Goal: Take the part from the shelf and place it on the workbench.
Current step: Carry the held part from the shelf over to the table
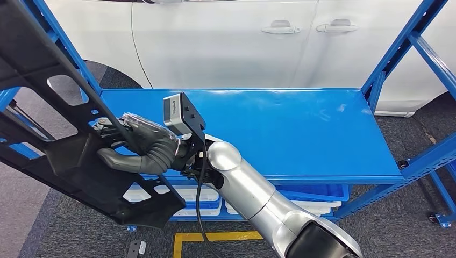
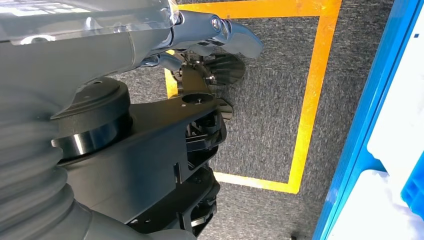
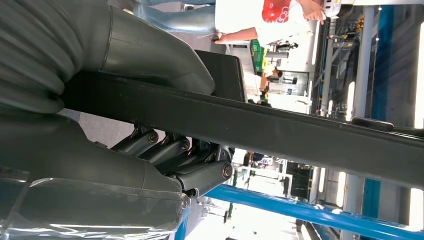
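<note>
Right hand (image 1: pixel 141 146) grips the big black part (image 1: pixel 64 134) by a bar, holding it tilted in the air off the blue shelf's (image 1: pixel 301 134) left end, so the carry is underway and next it needs turning toward the table.

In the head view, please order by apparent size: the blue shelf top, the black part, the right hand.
1. Blue shelf top, largest.
2. Black part; it is cut off at the picture's edge and nearer the camera, so its rank against the shelf is unsure.
3. Right hand, smallest.
</note>
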{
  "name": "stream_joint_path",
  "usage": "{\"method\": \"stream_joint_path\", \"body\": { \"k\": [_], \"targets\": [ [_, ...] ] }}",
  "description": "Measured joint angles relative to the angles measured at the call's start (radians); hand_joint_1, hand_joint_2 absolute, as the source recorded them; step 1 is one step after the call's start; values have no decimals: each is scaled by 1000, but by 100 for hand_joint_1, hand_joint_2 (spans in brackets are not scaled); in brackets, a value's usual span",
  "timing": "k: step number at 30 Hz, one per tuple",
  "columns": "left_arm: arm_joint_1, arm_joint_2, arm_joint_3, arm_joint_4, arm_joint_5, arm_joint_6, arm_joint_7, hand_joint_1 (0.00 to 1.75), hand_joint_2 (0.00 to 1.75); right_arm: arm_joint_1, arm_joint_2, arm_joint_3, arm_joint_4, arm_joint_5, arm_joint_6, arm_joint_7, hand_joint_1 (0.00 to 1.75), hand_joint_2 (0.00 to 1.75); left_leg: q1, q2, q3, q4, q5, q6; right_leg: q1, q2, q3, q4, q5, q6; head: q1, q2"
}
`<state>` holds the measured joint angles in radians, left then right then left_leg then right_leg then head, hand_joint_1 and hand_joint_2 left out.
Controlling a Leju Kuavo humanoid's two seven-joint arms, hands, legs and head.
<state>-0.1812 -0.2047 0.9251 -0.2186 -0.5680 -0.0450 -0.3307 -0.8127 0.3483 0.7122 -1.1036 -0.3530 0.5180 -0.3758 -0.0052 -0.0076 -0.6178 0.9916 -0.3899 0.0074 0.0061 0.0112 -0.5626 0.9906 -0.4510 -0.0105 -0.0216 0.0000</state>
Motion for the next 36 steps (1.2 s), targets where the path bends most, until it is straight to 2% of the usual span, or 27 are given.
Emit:
{"method": "stream_joint_path", "body": {
  "k": [8,13,30,36],
  "targets": [
    [0,-1,0,0,0,-1,0,0,175,0,0,1,0,-6,-3,1,175,175,0,0,0,0,0,0,0,0,0,0,0,0,0,0],
    [-1,-1,0,0,2,-1,0,0,175,-6,6,10,0,-53,-26,3,175,175,0,0,0,0,0,0,0,0,0,0,0,0,0,0],
    [0,-1,1,0,10,8,4,0,175,-56,8,94,25,-137,-58,3,175,175,0,0,0,0,0,0,0,0,0,0,0,0,0,0],
    [0,-1,3,0,12,18,41,0,175,-65,8,129,32,-172,-77,-1,175,175,0,0,0,0,0,0,0,0,0,0,0,0,0,0]
  ]
}}
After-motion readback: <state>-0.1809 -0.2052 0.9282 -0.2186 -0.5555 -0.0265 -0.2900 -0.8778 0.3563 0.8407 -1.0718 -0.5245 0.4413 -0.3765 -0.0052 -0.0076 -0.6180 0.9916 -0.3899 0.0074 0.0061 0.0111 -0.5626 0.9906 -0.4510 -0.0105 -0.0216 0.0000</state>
